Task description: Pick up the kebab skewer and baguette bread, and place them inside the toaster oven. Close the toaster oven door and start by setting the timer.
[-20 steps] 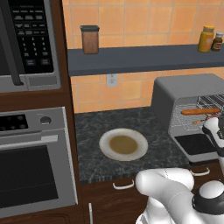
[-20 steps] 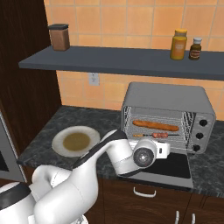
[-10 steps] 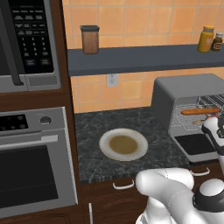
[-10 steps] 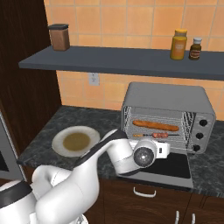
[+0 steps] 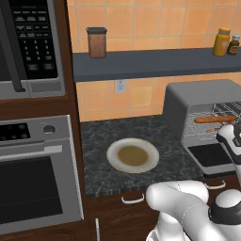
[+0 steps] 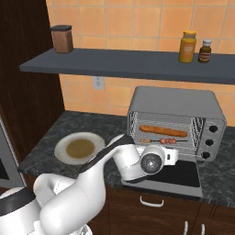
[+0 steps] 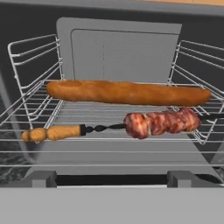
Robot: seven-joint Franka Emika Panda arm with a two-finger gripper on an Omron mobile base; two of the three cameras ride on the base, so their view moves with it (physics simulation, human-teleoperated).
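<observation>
Both food items are in: baguette [image 7: 127, 92] lies across the oven [image 6: 176, 103] rack, skewer [image 7: 131, 124] just in front of it, parallel, meat end toward 3 o'clock and handle toward 9 in the hand view. In the right base view the baguette [image 6: 163, 131] sits at 12 o'clock of the skewer [image 6: 159, 141], both inside the cavity. So the loading step looks done; the step in hand is pushing the loaded rack back in.

Door [image 6: 181, 174] is dropped flat, hanging out over the bench [image 6: 50, 142] edge, at 6 o'clock of the cavity. Empty plate [image 6: 79, 148] sits well apart at 9 o'clock of the oven.

Gripper [image 6: 176, 155] hovers just above the door, in front of the opening, facing the rack. Fingers are spread fully wide, holding nothing; the gripper is pushing against the rack.

Next move, my guess: keep pushing the rack further in, then back out, get under or behind the door's free front edge, swing it up on its bottom hinge till it seats. Then go to the knobs [image 6: 211, 142] at 3 o'clock of the opening for the timer; can't tell which knob is which.
</observation>
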